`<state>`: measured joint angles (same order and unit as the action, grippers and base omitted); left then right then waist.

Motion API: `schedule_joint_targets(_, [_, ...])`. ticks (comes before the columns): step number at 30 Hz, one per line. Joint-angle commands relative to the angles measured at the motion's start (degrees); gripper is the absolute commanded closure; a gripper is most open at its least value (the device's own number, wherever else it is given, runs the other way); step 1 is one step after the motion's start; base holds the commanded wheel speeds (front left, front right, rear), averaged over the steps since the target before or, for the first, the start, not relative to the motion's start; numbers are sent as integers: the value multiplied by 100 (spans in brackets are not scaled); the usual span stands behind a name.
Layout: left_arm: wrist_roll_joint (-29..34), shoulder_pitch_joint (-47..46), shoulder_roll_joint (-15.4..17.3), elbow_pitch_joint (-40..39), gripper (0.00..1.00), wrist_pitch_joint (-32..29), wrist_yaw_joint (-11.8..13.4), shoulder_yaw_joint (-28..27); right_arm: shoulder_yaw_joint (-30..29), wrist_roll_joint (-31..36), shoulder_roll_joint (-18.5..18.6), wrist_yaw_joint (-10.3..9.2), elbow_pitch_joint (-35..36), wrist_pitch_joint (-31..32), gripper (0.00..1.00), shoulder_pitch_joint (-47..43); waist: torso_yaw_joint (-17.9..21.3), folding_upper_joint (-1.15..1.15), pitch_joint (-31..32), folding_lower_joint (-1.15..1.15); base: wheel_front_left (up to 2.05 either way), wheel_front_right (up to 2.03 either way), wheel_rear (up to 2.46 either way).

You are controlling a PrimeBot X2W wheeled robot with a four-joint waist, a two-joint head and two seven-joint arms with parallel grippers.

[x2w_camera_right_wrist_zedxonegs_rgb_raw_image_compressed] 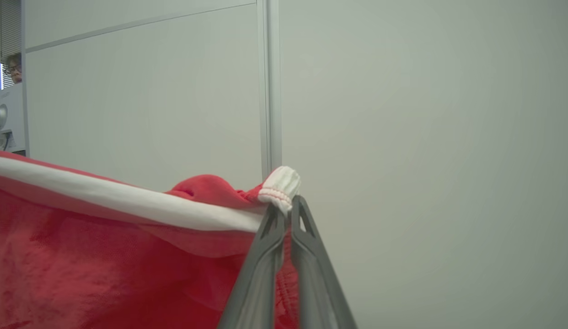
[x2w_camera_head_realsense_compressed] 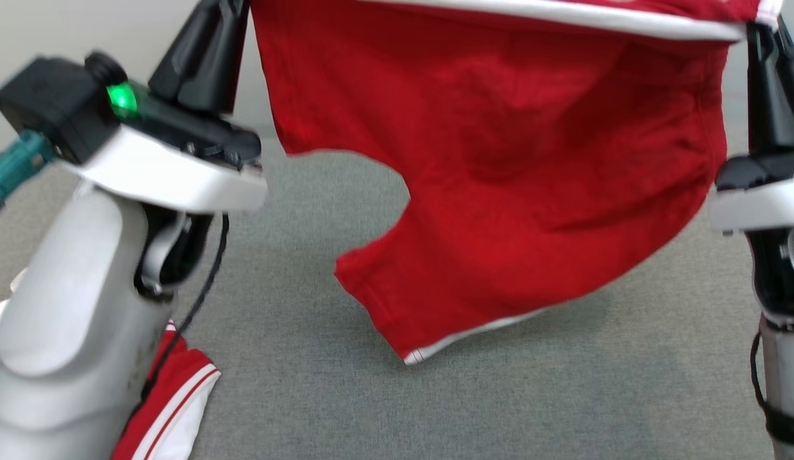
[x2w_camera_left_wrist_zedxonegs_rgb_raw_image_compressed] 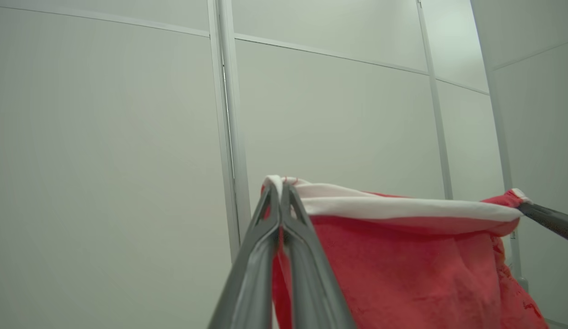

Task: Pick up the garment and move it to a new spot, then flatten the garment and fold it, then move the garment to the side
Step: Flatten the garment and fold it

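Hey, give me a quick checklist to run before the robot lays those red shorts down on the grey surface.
1. Left gripper shut on the white side stripe: ok.
2. Right gripper shut on the opposite corner: ok.
3. Side stripe taut between them: ok.
4. Hang of the red shorts even: not ok, lower edge slants.
5. Lowest hem off the grey surface: ok.
6. Other red-and-white garment apart from the shorts: ok.

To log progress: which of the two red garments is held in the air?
The red garment stretched between left gripper and right gripper; the other, striped garment lies on the grey surface.
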<state>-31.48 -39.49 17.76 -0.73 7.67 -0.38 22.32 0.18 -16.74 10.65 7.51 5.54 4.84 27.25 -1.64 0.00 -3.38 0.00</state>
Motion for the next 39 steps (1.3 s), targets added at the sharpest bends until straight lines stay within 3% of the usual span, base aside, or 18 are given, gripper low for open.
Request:
schedule_joint_targets(1, [-44,-317,-24,198,100,80,-105,-54,13,-17,14,-4,-144,0,100,266,-23,0,-310,0,0,0,0])
schedule_joint_targets(6, [-117,-1292,-215,1413,100,417,-422,-111,239,-32,-158,-4,-1024,-171,100,1353,11,0,-745,0,0,0,0])
schedule_joint_targets(14, [-23,-2663,-540,3248,100,737,-639,-283,762,-79,-546,-3,-3055,-912,100,3010,107,0,-1071,0,0,0,0])
schedule_joint_targets(20, [68,-2413,-843,4693,100,746,-704,-320,1066,-82,-733,-3,-5112,-1670,100,3469,136,0,-1452,0,0,0,0])
schedule_joint_targets(25, [4,-1995,-1084,5364,100,748,-719,-400,1458,-469,-767,-3,-6155,-1917,100,3228,62,0,-1744,0,0,0,0])
schedule_joint_targets(31, [-189,-1331,-1213,5351,100,749,-711,-486,1683,-1002,-765,-3,-6368,-2013,100,2642,-27,0,-1869,0,0,0,0])
schedule_joint_targets(39, [-20,289,-1073,4483,100,750,-708,-728,1472,-960,-754,-6,-5203,-2008,100,735,59,0,-1446,0,0,0,0])
